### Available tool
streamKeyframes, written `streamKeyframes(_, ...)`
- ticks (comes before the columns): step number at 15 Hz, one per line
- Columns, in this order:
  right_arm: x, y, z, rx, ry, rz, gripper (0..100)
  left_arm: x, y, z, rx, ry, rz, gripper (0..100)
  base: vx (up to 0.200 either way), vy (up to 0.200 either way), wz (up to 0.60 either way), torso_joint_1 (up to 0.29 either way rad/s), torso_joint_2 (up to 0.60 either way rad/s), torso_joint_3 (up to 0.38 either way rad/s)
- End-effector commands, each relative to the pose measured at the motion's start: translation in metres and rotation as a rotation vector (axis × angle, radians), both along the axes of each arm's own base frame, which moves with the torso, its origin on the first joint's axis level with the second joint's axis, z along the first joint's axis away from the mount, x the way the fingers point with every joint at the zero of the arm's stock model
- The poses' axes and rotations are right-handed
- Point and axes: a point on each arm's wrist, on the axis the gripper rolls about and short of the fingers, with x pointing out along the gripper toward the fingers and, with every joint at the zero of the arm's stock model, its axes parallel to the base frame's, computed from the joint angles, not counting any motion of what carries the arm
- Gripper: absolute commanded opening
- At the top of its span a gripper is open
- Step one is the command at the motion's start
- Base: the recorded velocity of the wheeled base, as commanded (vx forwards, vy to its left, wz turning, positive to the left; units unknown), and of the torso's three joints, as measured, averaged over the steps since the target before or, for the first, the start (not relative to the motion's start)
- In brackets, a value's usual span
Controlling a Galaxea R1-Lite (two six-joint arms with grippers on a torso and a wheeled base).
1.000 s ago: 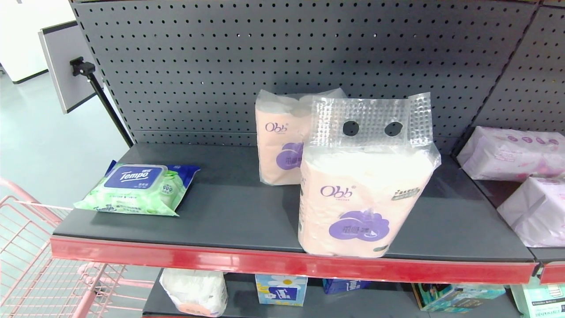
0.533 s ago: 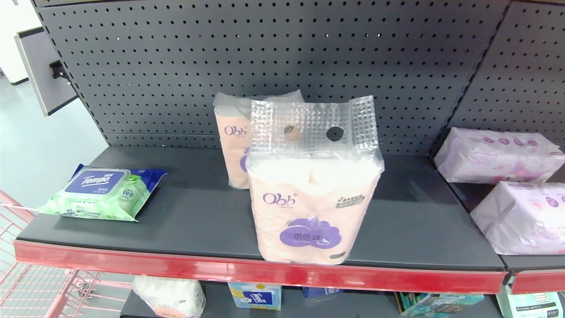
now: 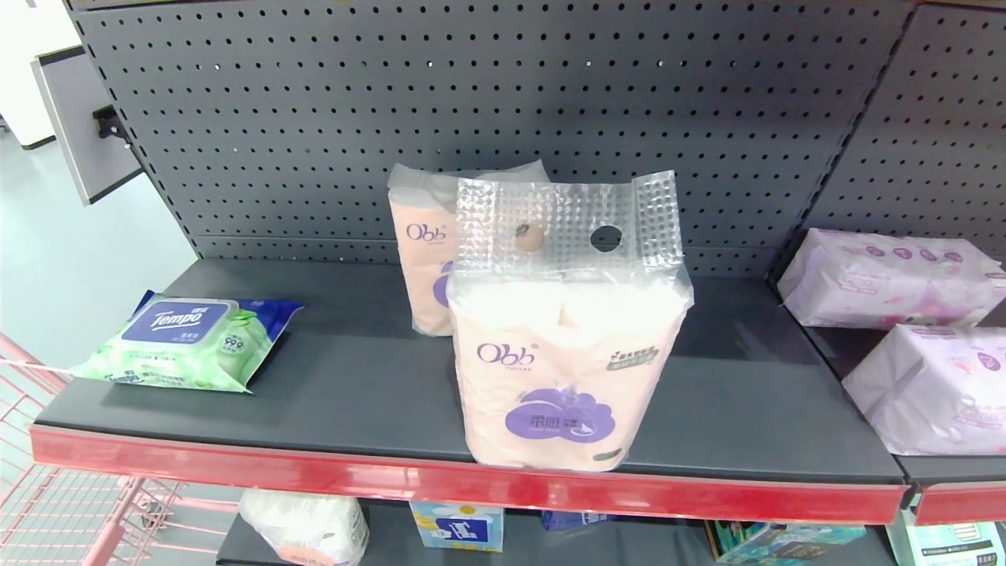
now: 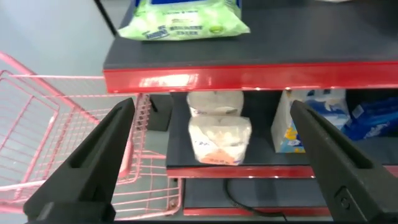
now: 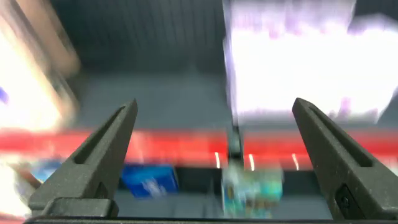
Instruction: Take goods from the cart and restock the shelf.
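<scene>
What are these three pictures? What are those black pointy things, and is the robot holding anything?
These pictures come from a shop robot with two arms. The big picture is from a camera on its head, looking at a dark shelf with a red front edge. On the shelf lie a green pack of wet wipes on the left, a front pack of toilet rolls near the edge and a second pack of toilet rolls behind it. Pale purple packs sit on the next shelf to the right. The two small pictures come from cameras on the robot's wrists. The black pointy things are the fingers of its left gripper and right gripper. Both are open and hold nothing. The pink wire thing is the shopping cart.
</scene>
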Motion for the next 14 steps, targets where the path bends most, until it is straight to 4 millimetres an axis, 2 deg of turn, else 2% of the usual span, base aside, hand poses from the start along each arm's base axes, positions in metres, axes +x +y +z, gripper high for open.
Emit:
streamKeyframes(1,0.084,0.002,0.085,-0.164,0.160,0.051,100,-0.003,0.001,-0.009,-0.012,-0.010,-0.021,100,0.000,0.000,0.00,0.000,0.00,0.000)
streamKeyframes(3,0.128,0.006,0.070,-0.174,0.330,0.108,100,-0.002,0.001,-0.016,-0.011,-0.002,-0.009,100,0.000,0.000,0.00,0.000,0.00,0.000)
streamKeyframes(5,0.160,0.017,0.059,-0.183,0.442,0.181,100,-0.001,0.001,-0.017,-0.014,0.003,-0.019,100,0.000,0.000,0.00,0.000,0.00,0.000)
streamKeyframes(7,0.184,0.028,0.049,-0.190,0.522,0.230,100,-0.001,0.001,-0.017,-0.053,0.004,-0.036,100,0.000,0.000,0.00,0.000,0.00,0.000)
streamKeyframes(8,0.190,0.034,0.047,-0.193,0.541,0.257,100,-0.002,0.000,-0.016,-0.079,0.005,-0.054,100,0.000,0.000,0.00,0.000,0.00,0.000)
streamKeyframes(10,0.210,0.059,0.048,-0.139,0.579,0.343,100,-0.002,0.000,-0.016,-0.109,0.007,-0.065,100,0.000,0.000,0.00,0.000,0.00,0.000)
streamKeyframes(14,0.224,0.087,0.033,-0.154,0.666,0.404,100,0.000,0.000,-0.021,-0.105,0.025,-0.058,100,0.000,0.000,0.00,0.000,0.00,0.000)
